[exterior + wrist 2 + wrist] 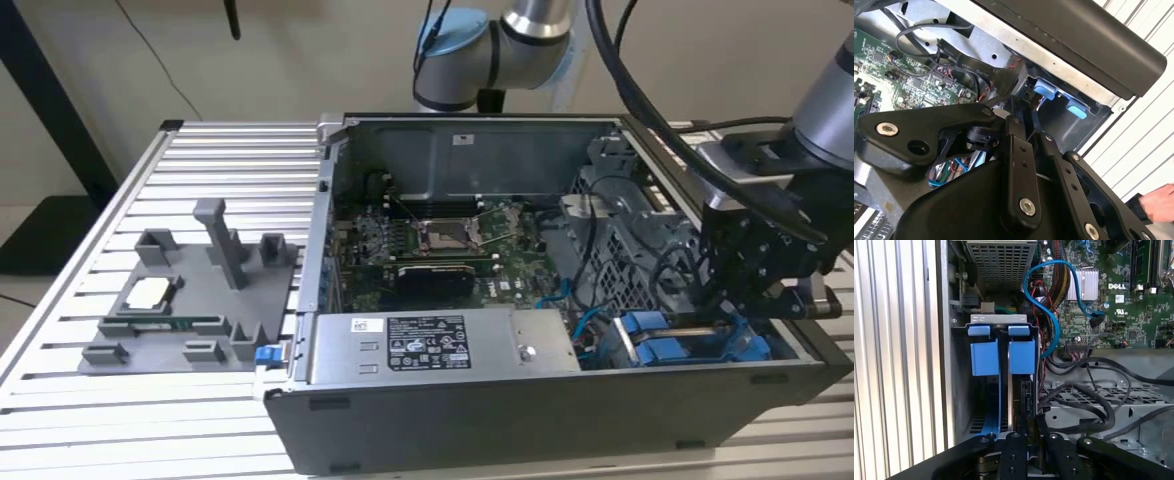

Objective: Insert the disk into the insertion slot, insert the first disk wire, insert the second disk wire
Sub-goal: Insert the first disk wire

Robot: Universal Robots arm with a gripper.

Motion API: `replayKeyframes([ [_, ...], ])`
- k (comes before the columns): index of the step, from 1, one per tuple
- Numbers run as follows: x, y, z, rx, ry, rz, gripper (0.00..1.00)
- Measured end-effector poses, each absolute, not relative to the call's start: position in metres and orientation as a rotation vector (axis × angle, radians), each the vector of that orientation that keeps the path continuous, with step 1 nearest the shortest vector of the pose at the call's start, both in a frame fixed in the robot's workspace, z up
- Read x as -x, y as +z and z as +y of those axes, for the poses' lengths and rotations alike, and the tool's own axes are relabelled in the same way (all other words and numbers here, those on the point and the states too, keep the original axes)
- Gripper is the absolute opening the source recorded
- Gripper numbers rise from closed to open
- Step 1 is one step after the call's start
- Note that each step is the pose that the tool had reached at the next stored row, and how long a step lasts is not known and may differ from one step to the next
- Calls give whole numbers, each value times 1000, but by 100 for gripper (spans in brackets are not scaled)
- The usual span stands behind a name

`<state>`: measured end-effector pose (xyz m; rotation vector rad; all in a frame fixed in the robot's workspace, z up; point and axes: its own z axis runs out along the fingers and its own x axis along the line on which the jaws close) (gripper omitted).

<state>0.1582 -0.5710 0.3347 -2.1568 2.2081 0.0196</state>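
At the near corner of the open computer case (534, 425), on the exterior view's right, the disk (651, 338) is sitting down inside the drive bay, clipped in its blue carrier. Its long axis is running parallel to the case's near wall. In the first wrist view, the carrier's pair of blue tabs is pointing away from the tool (1032, 434) and toward the power supply's mesh end. The disk's metal body is mostly hiding behind the carrier.

The tool is reaching down into the bay directly over the disk, at the end opposite the tabs. Whether it is clamping the disk or standing apart, I cannot tell.

Just beside the bay, the grey power supply (441, 345) is lying along the near wall. Behind it the motherboard (441, 240) is lying flat, with a blue cable (1054, 315) looping past the bay. Farther off, on the exterior view's left, a grey parts fixture (187, 300) is resting on the slatted tabletop (227, 160).
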Motion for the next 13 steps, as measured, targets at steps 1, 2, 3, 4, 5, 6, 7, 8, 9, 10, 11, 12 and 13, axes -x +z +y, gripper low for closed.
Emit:
replayKeyframes([
  [1, -158, 334, -571, 2157, 19, 2208, 19],
  [2, -158, 334, -571, 2157, 19, 2208, 19],
  [3, -158, 333, -571, 2157, 19, 2208, 19],
  [4, -158, 333, -571, 2157, 19, 2208, 19],
  [5, -158, 333, -571, 2156, 21, 2208, 19],
  [6, -158, 333, -571, 2156, 21, 2208, 20],
  [7, -158, 333, -571, 2156, 20, 2208, 26],
  [8, -158, 333, -571, 2157, 20, 2208, 26],
  [9, -158, 334, -571, 2157, 22, 2209, 26],
  [10, -158, 336, -571, 2157, 23, 2210, 26],
  [11, -158, 339, -571, 2157, 25, 2211, 26],
  [12, -158, 341, -571, 2158, 26, 2212, 26],
  [13, -158, 343, -571, 2158, 27, 2213, 26],
])
